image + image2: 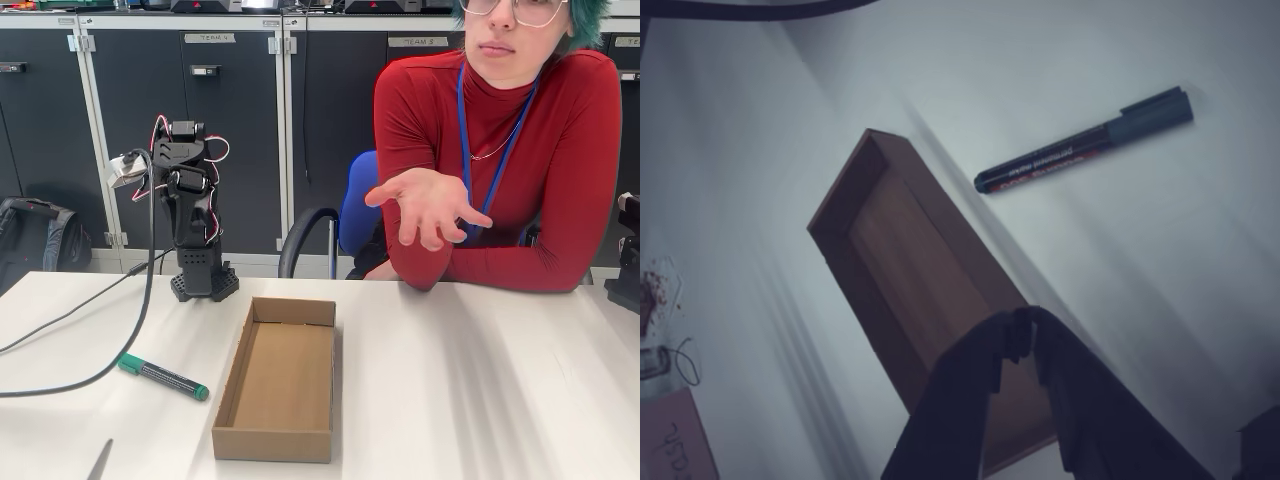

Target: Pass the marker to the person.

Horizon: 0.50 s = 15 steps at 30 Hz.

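The marker lies flat on the white table, left of an open cardboard box; it has a dark body with green ends. In the wrist view the marker lies to the right of the box, well away from my gripper. The gripper is shut, fingertips touching, with nothing between them, and hangs high above the table's back left. My black arm stands folded upright at the table's back left. The person in a red top sits behind the table at the right, one hand held out, palm up.
A black cable droops from the arm across the table's left side. A thin grey tool tip pokes in at the front left edge. A blue chair and dark cabinets stand behind.
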Each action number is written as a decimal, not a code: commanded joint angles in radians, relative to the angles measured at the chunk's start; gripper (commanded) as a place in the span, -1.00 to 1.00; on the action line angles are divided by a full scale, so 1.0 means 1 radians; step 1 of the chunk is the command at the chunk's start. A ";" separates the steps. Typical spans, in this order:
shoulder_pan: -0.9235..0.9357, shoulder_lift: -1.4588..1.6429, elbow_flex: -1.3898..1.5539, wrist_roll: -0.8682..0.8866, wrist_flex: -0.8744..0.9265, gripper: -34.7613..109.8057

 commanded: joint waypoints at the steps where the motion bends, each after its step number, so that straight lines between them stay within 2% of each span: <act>1: -0.031 -0.133 -0.227 0.014 0.046 -0.59; 9: -0.109 -0.403 -0.485 -0.058 0.097 -0.59; 15: -0.067 -0.499 -0.463 -0.247 0.095 -0.59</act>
